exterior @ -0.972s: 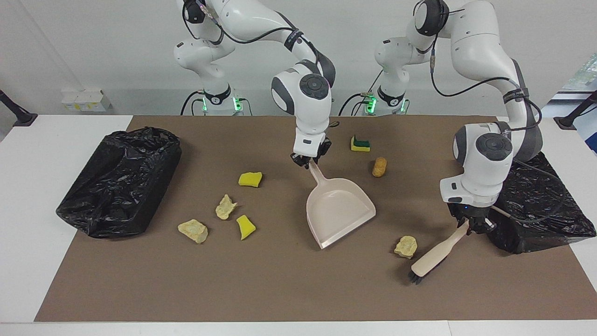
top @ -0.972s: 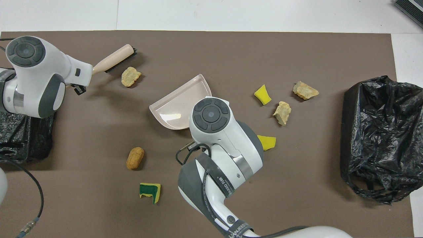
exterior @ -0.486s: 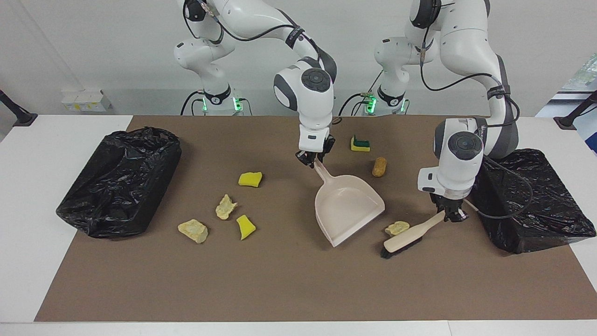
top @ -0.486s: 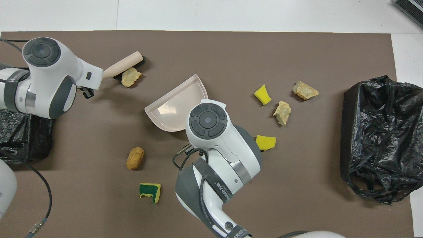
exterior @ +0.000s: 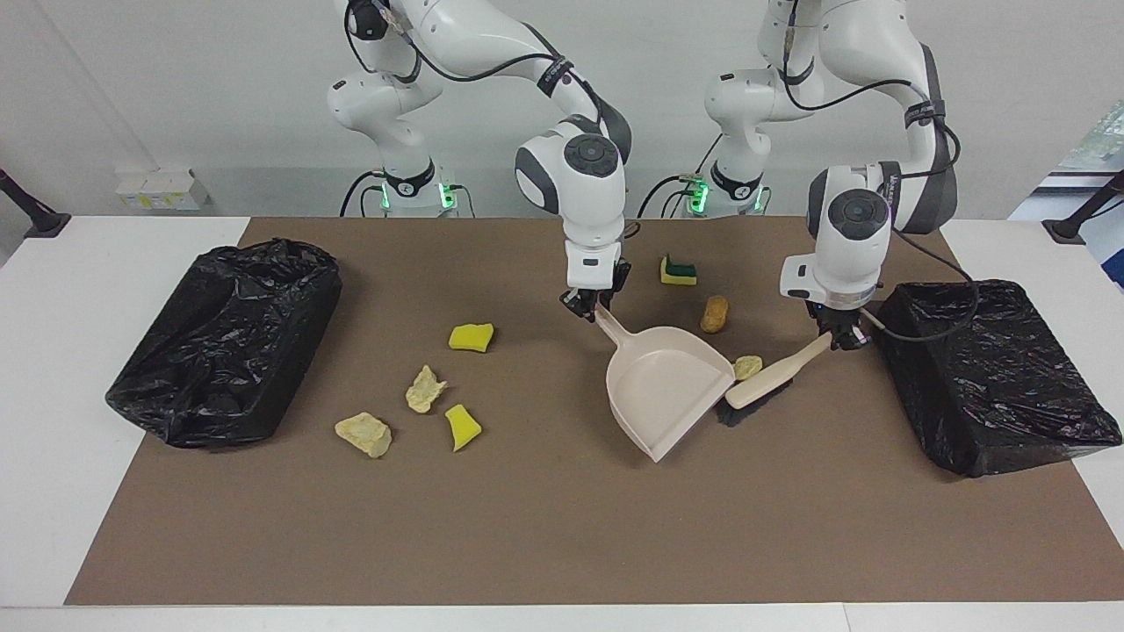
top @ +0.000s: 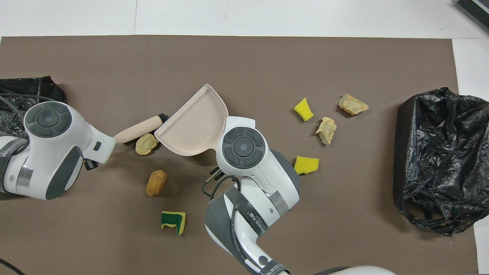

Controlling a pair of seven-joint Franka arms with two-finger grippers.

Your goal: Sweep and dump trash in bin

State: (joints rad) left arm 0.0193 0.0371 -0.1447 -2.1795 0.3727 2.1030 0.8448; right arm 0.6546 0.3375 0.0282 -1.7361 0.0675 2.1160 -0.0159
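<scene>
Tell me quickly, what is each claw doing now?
Left claw: closed on the brush handle.
Right claw: closed on the dustpan handle.

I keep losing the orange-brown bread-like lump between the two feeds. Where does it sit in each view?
Facing view: orange-brown lump lies between the green-backed sponge and the dustpan, upper middle of the picture.
Overhead view: the same lump lies lower left of centre, above the green-backed sponge.
Shared landmark: the green-backed sponge, which lies nearer to the robots than the lump in both views.
</scene>
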